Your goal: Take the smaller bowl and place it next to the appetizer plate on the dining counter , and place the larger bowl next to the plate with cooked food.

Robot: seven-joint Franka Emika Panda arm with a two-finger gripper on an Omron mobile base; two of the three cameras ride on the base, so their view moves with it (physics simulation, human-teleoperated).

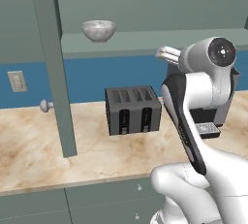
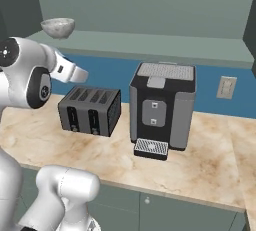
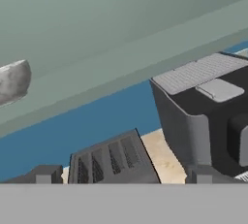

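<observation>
Early going here, by the look of it: the smaller bowl (image 1: 99,29) sits up on the cabinet shelf (image 1: 145,41), untouched, above and to the left of the toaster (image 1: 132,109), so by my reading neither bowl has been delivered and the whole job lies ahead. On the table (image 1: 29,145), the toaster stands just left of the coffee machine (image 2: 162,106), both against the blue back wall (image 1: 92,77). The tool (image 3: 123,175) is released, jaws spread wide, nothing between them; its two dark tips frame the toaster's slotted top in the hand view, with the coffee machine off to the toaster's right. From there the smaller bowl shows at the far left edge, well above the toaster and well apart from the tool, on the shelf. The hand is pointed low, at the appliances, so it looks as though the arm needs to lift and swing left of the toaster to reach that bowl first.
</observation>
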